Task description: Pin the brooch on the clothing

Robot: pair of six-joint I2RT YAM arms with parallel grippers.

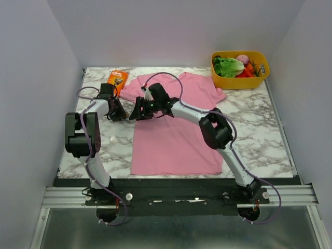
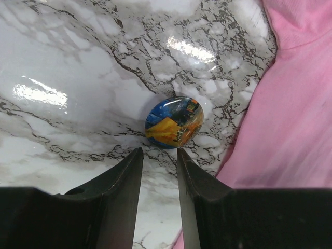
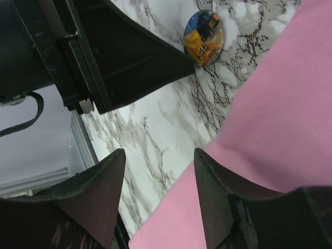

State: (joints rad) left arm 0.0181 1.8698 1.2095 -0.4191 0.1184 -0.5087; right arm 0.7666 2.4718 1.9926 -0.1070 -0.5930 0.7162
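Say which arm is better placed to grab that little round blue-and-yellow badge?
Left, probably: the left gripper is open and lined up with the small round blue-and-yellow brooch, while the right gripper straddles the edge of the pink T-shirt.

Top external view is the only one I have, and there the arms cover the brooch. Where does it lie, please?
Observer: The brooch lies flat on the bare table, close to the edge of the pink T-shirt but apart from it.
Operator: Does the left gripper hold it?
Observer: No. The left gripper is empty, its jaws a little apart, and the brooch lies just beyond their tips.
Operator: And the right gripper?
Observer: The right gripper is open and empty. It is at the T-shirt's edge, with the brooch farther ahead of it.
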